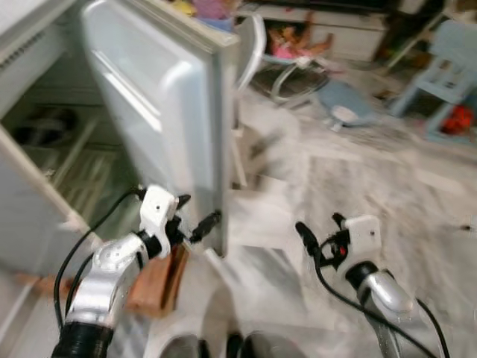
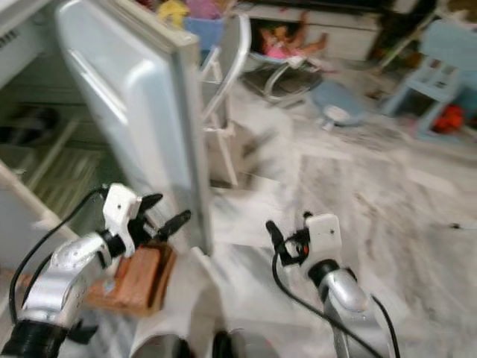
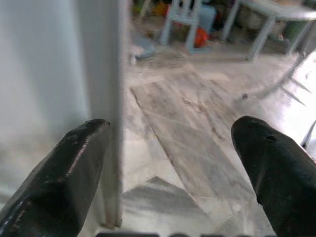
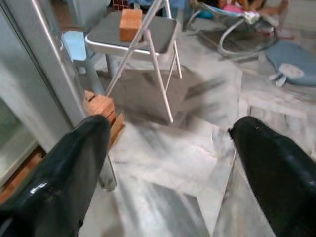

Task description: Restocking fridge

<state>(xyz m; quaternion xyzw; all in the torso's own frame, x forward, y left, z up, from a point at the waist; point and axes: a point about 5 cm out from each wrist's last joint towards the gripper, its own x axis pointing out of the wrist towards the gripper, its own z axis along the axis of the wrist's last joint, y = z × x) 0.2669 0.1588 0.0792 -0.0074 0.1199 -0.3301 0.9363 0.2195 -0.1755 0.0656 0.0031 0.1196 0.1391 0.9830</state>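
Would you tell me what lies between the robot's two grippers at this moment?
In the left eye view, only bare marble floor separates the left gripper, at the fridge door's edge, from the right gripper.

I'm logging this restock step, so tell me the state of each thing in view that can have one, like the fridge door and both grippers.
Fridge door: open, swung outward.
Left gripper: open, at the door's free edge, both fingers on the door's inner side.
Right gripper: open, holding nothing, over the floor.
Folding chair: unfolded, upright, a small orange block on its seat.

Marble floor (image 1: 358, 194) — folding chair (image 4: 133, 37)
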